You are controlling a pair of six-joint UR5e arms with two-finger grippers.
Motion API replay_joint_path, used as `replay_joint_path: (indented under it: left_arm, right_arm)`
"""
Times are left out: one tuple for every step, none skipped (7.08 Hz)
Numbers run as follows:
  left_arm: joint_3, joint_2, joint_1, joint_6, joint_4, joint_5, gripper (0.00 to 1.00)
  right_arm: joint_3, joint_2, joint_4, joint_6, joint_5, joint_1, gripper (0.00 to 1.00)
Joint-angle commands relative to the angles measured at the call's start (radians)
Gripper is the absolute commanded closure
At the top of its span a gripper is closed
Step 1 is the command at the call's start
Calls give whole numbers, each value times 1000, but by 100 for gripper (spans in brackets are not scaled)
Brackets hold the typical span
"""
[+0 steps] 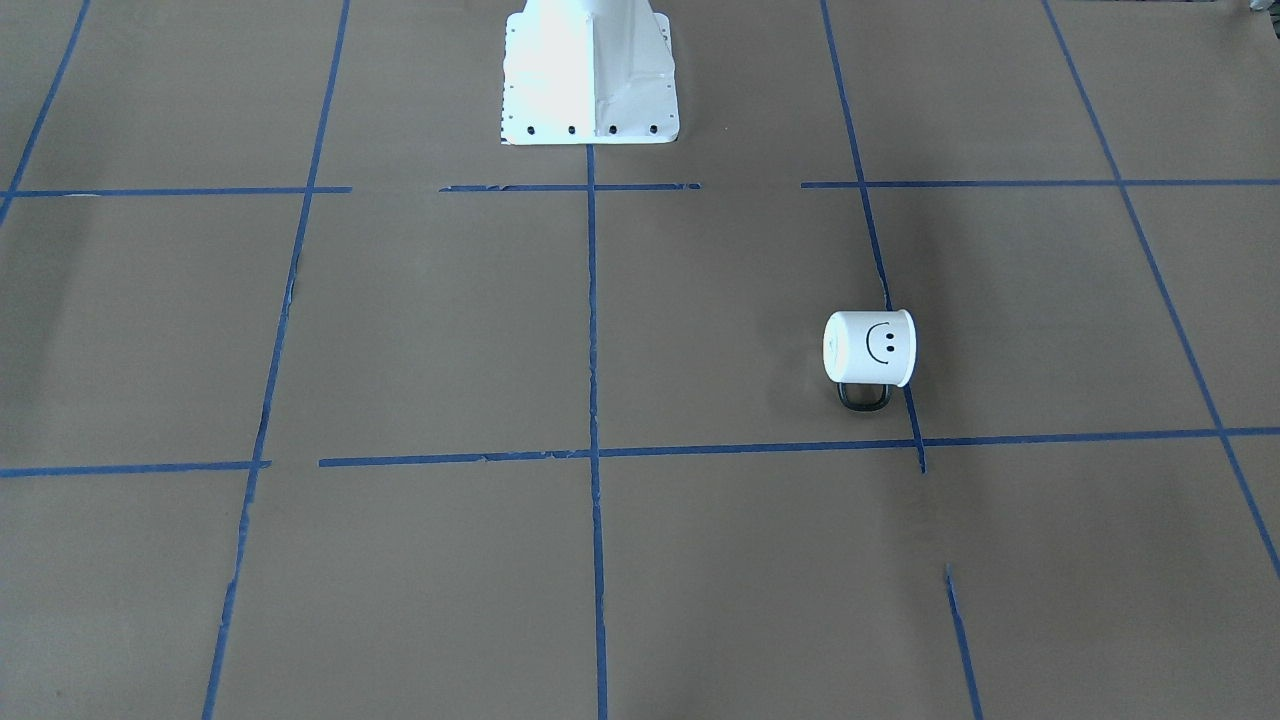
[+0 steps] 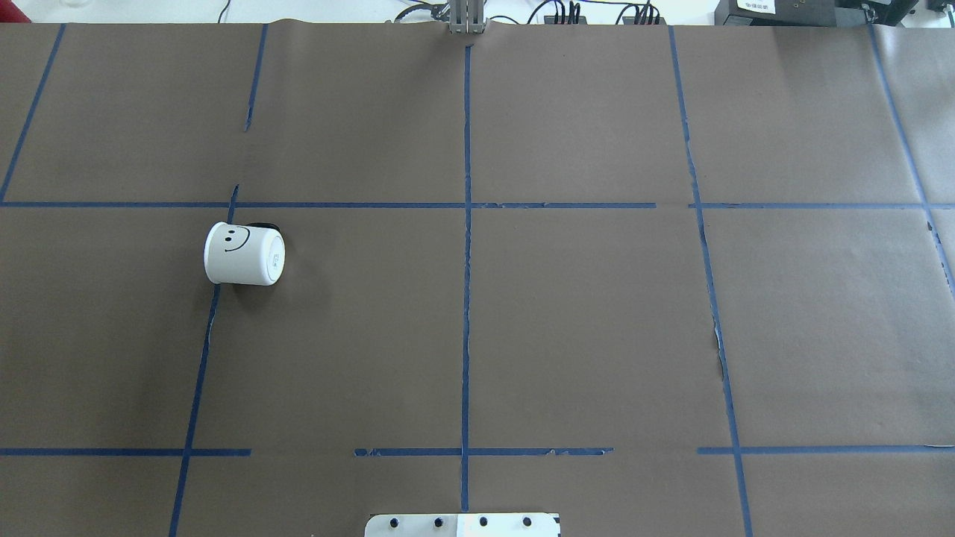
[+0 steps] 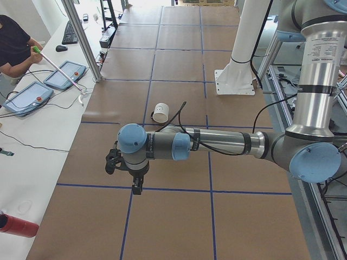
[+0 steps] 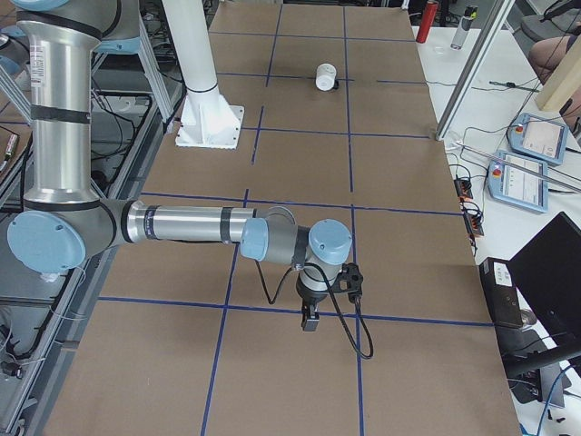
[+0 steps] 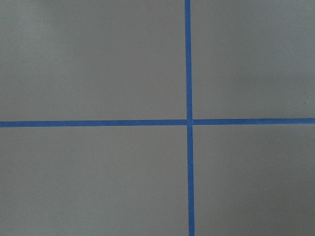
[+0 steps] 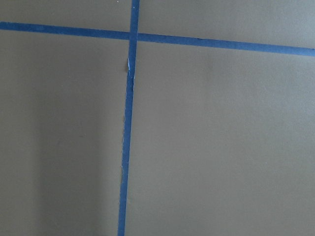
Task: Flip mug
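1. The small white enamel-style mug [image 1: 869,347] with a black smiley face lay on its side on the brown paper-covered worktop [image 2: 597,335]. The face was turned upward and the dark loop handle [image 1: 864,396] pointed away from the robot.
2. The mug's flat base faced the worktop's centre line and its open mouth faced the robot's left end. It rested across a strip of the blue tape grid [image 2: 467,298].
3. The left arm [image 3: 217,142] reached out high above the worktop with its jaws hanging downward. The mug lay beyond those jaws, well apart from them.
4. The right arm [image 4: 191,222] held a like pose, and the mug lay far from its jaws, towards the opposite end of the worktop.
5. Whether either arm's jaws were spread or pressed together could not be told.
6. Each wrist camera showed only a tape crossing [image 5: 189,122] on brown paper.
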Motion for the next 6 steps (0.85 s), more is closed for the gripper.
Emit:
replay_joint_path:
  left_arm:
    - [-1,14,2,1,-36,-2,0]
    - [-9,16,2,1,-39,1,0]
    - [-12,30,4,1,-44,-3,0]
    - [-13,30,4,1,-51,-3,0]
    - [-12,31,4,-10,-51,-6,0]
    - [-13,31,4,-10,-51,-6,0]
  right_arm:
    - [0,0,0,0,0,0,0]
    - [0,0,0,0,0,0,0]
    - [0,0,0,0,0,0,0]
    - [0,0,0,0,0,0,0]
    - [0,0,0,0,0,0,0]
    - [0,0,0,0,0,0,0]
